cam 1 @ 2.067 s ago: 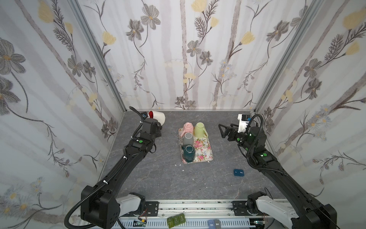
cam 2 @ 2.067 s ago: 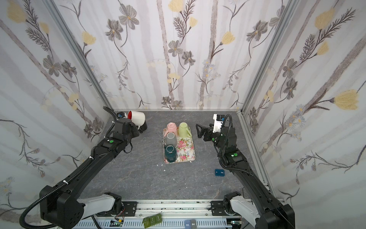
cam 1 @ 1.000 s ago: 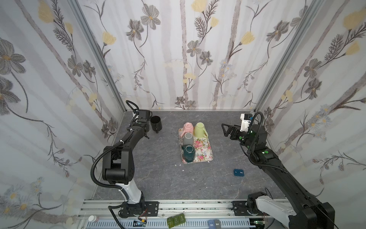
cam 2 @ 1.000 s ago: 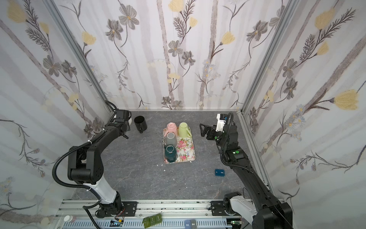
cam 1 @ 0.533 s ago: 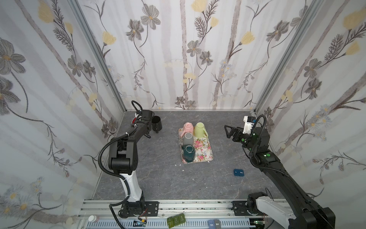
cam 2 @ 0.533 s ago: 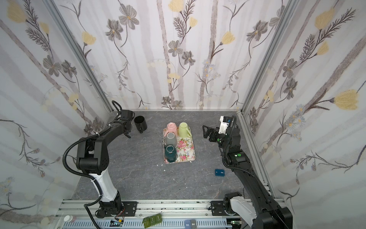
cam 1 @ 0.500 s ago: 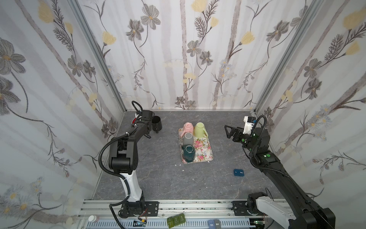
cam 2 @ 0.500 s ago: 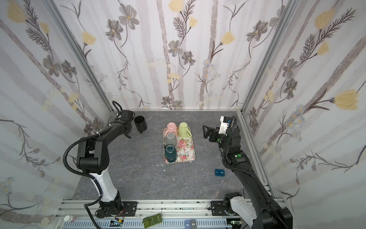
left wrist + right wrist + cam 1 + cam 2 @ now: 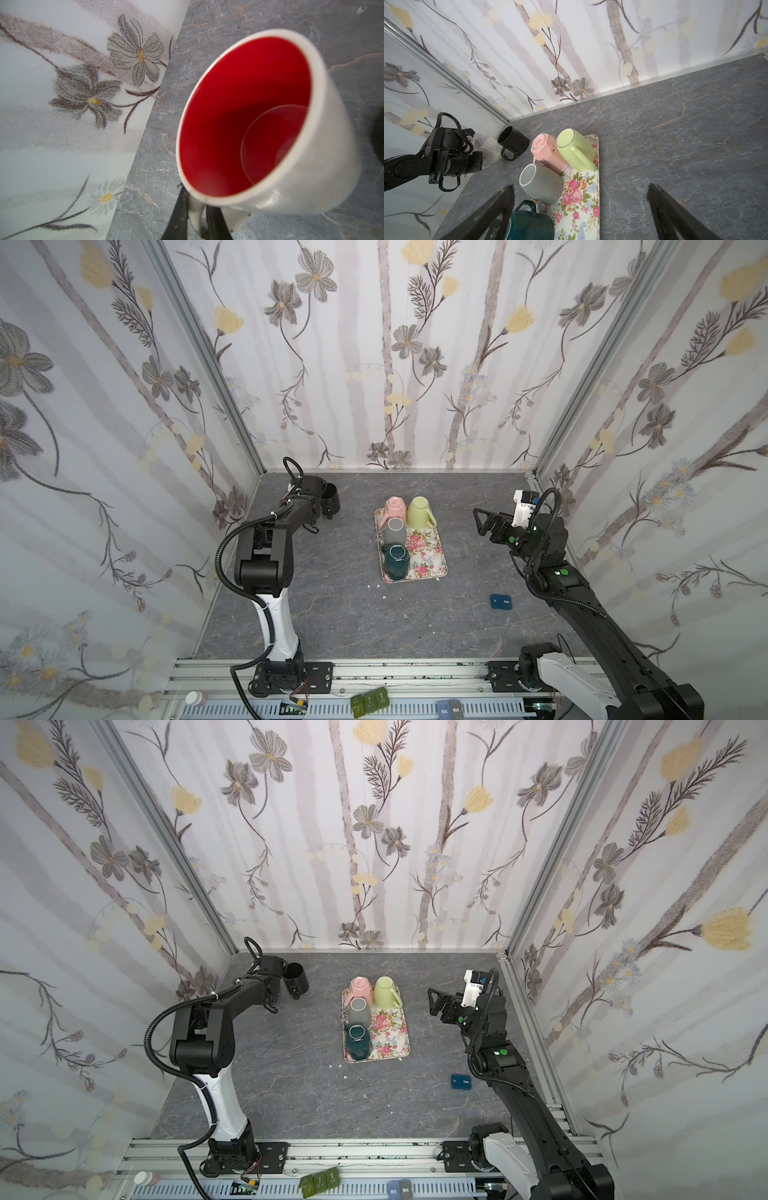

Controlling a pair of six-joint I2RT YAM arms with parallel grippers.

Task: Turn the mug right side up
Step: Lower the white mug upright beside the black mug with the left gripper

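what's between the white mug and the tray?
The black mug, beside the white mug; then bare table to the tray. Right wrist view.

Place: you are working in a lab test booth dressed up as a home.
Walls: floral wallpaper point(image 9: 395, 364) on panels, held by bare metal posts point(image 9: 208, 356).
Front: your left arm point(image 9: 270, 556) and right arm point(image 9: 582, 605) are bolted to a metal rail point(image 9: 415, 672).
Props: mugs point(image 9: 395, 531) on a flowered tray point(image 9: 432, 560), on a stone-look tabletop point(image 9: 353, 622).
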